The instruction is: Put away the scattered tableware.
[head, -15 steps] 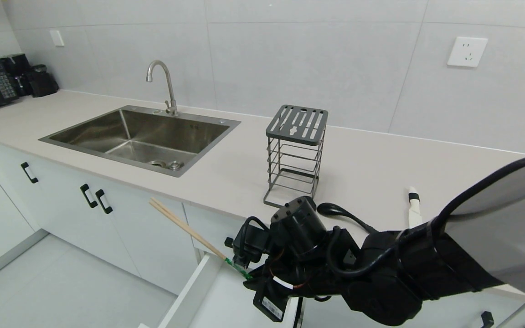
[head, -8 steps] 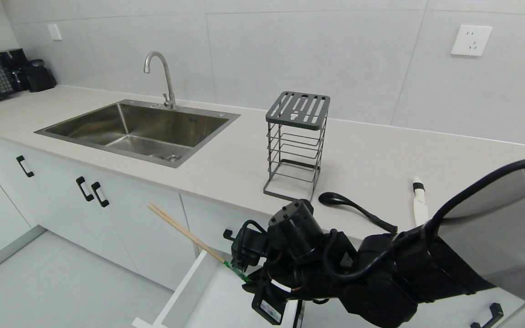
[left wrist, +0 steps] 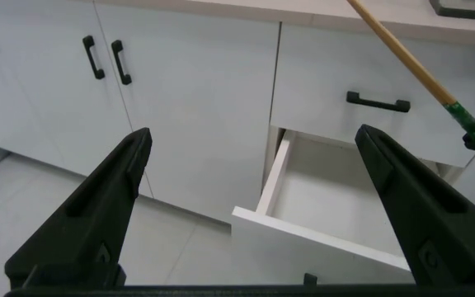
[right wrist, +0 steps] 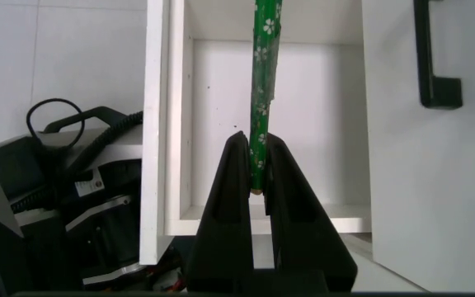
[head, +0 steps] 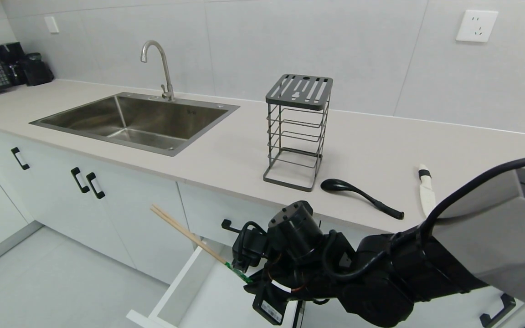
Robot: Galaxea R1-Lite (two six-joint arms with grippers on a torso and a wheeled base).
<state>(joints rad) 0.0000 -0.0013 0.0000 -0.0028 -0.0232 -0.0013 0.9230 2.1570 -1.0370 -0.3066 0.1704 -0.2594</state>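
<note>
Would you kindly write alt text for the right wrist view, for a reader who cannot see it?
The right gripper, jaws shut on the green end of the chopsticks, holds them over an open white drawer. A black handle sits on the neighbouring cabinet front.

A pale countertop [head: 226, 159] carries an upright grey wire rack [head: 296, 132] at centre. Right of it lie a black spoon [head: 362, 197] and, farther right, a white knife [head: 425, 193].

drawer [head: 179, 283] stands open from above (countertop [head: 226, 159] overhangs its rear)
</note>
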